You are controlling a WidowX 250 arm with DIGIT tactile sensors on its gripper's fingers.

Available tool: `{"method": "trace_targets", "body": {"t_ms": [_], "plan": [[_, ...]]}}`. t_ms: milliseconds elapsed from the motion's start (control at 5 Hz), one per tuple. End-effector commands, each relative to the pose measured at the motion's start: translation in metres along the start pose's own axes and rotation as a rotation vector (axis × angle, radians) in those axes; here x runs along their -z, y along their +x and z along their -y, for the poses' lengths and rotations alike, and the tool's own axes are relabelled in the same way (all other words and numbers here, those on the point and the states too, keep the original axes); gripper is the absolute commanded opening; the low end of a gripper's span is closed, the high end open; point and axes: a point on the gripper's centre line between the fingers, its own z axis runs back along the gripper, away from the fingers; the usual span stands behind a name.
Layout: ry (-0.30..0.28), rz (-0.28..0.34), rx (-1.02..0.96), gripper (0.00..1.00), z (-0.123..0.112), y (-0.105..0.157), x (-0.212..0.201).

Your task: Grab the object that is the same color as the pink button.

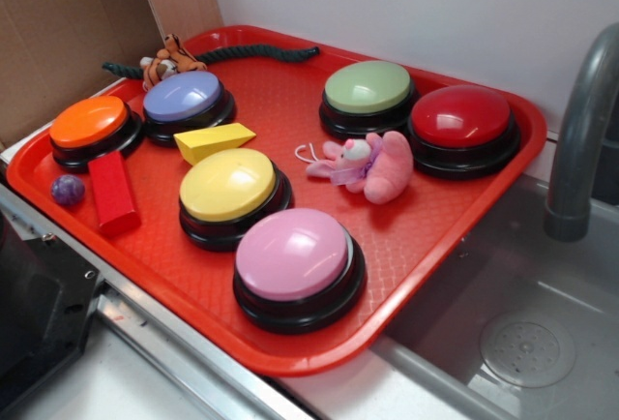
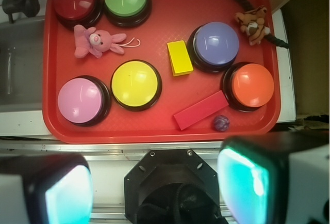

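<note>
Pink plush (image 1: 366, 165) lies on red tray (image 1: 440, 217), just beside red button (image 1: 462, 128), well apart from pink button (image 1: 296, 265). Tool (image 2: 157, 185) open, high above tray edge.

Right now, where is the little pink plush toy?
In the exterior view the pink plush lies on the red tray, just in front of the red button and green button, behind the pink button.
</note>
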Motion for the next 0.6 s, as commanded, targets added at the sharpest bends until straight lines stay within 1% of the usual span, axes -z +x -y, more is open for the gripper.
{"method": "trace_targets", "body": {"t_ms": [0, 200, 400], "plan": [[0.0, 0.0, 0.0, 1.0, 0.0, 0.0, 0.0], [0.021, 0.054, 0.156, 1.0, 0.018, 0.038, 0.028], [-0.018, 0.07, 0.289, 1.0, 0.033, 0.065, 0.056]]}}
